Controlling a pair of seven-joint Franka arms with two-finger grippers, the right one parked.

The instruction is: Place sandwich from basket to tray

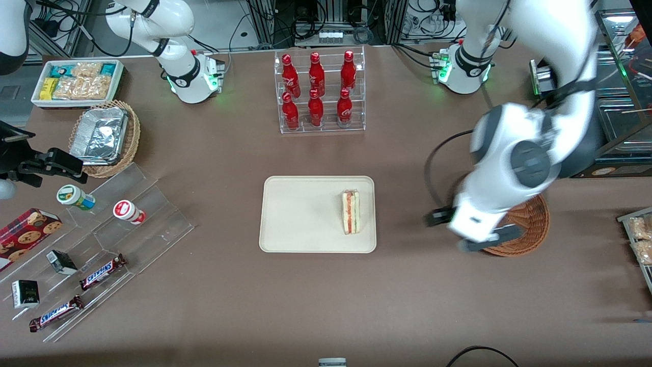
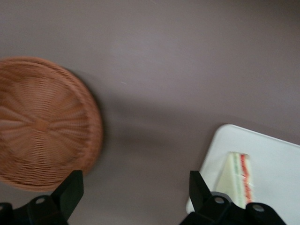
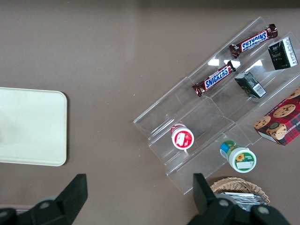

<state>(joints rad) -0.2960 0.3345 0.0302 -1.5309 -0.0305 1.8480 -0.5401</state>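
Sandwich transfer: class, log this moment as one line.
sandwich: on tray | basket: empty | end effector: open, above table beside basket

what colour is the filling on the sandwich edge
Red and green layers between pale bread on the sandwich, clearest in the front view.

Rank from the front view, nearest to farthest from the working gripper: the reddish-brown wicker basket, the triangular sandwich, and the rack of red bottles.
Working gripper, open:
1. Reddish-brown wicker basket, right beside and partly under it.
2. Triangular sandwich, on the cream tray.
3. Rack of red bottles, farther from the camera.
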